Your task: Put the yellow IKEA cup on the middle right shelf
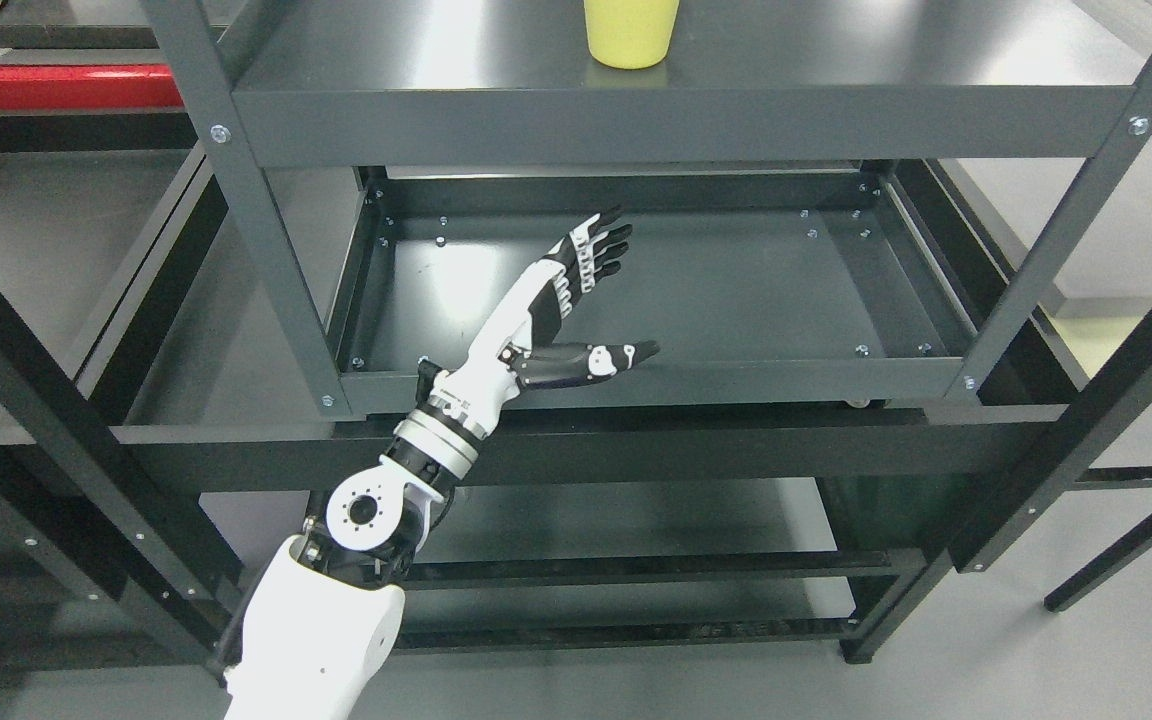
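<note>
A: Where was the yellow cup (631, 32)?
B: Top centre of the frame, standing upright on the upper shelf (836, 60) of the dark metal rack, rim cut off by the pic edge. Smooth, matte plastic by the look, slightly tapered toward its base. Whether that board counts as the "middle right shelf" I couldn't tell; only part of the rack showed.
A: And the hand?
B: Left hand (576, 305) came in from lower left, reaching over the front lip of the tray shelf (736, 290) below the cup. Fingers (596, 248) were stretched out straight and close together, thumb (601, 360) splayed off to the right. Holding nothing. Well apart from the cup, one level beneath it.
A: Why the flat pose?
B: My guess: an empty hand in transit. That fit either a reach heading up toward the cup or a pull-back after letting it go. The frame didn't settle which.
A: Rack itself?
B: Grey painted steel, glossy enough to throw glare, bolted at the corners, tray w/ raised edges. Right arm wasn't visible.
</note>
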